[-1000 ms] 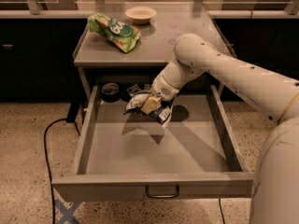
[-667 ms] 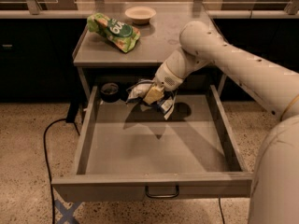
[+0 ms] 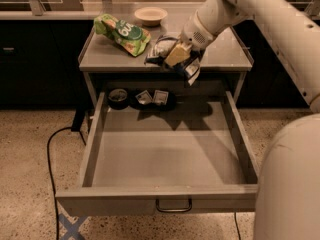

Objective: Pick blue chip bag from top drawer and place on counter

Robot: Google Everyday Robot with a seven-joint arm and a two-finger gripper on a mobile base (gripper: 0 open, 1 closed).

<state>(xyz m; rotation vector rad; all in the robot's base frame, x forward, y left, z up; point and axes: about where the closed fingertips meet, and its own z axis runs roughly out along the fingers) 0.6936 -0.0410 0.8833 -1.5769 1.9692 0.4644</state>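
My gripper (image 3: 176, 55) is shut on the blue chip bag (image 3: 169, 50), a crinkled dark blue and white foil bag. It holds the bag in the air, just above the front edge of the counter (image 3: 220, 54), higher than the drawer. The bag's lower corner hangs down past the counter's edge. The top drawer (image 3: 167, 154) is pulled wide open below, with its dark wire handle (image 3: 173, 206) on the front panel. My white arm reaches in from the upper right.
A green-and-white snack bag (image 3: 122, 32) lies on the counter's left part. A pale bowl (image 3: 150, 15) stands behind it. A small dark round container (image 3: 118, 97) and two small packets (image 3: 152, 97) lie at the drawer's back. A black cable (image 3: 52, 159) runs on the floor at left.
My gripper has lifted the blue chip bag up out of the drawer's back part to the level of the counter's front edge. The drawer has stayed open.
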